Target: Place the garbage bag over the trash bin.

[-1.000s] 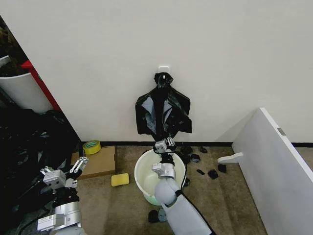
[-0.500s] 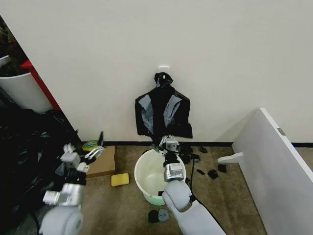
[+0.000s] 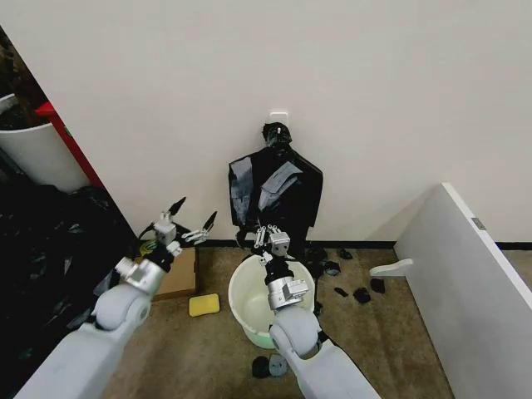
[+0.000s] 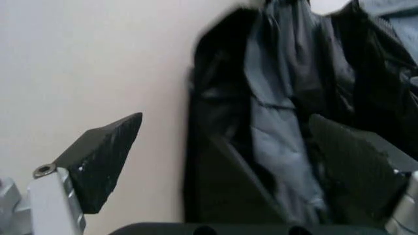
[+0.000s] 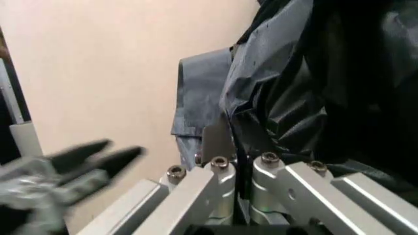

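Against the cream wall in the head view, the garbage bag [image 3: 275, 194] hangs above the trash bin [image 3: 249, 303] on the carpet, the right pincer [image 3: 268, 236] pressed together on its lower edge and the left pincer [image 3: 191, 219] spread just beside it. From the left wrist, its dark fingertips [image 4: 104, 159] stand wide apart before the bag. From the right wrist, the fingers [image 5: 219, 142] pinch the bag's plastic.

Bare test room: blank wall [image 3: 374, 100], brown carpet [image 3: 382, 332], loose white panel [image 3: 465, 283].

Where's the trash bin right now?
In the head view, the trash bin stands on the floor at the wall, directly below the hanging black bags, with the right tool above its rim.
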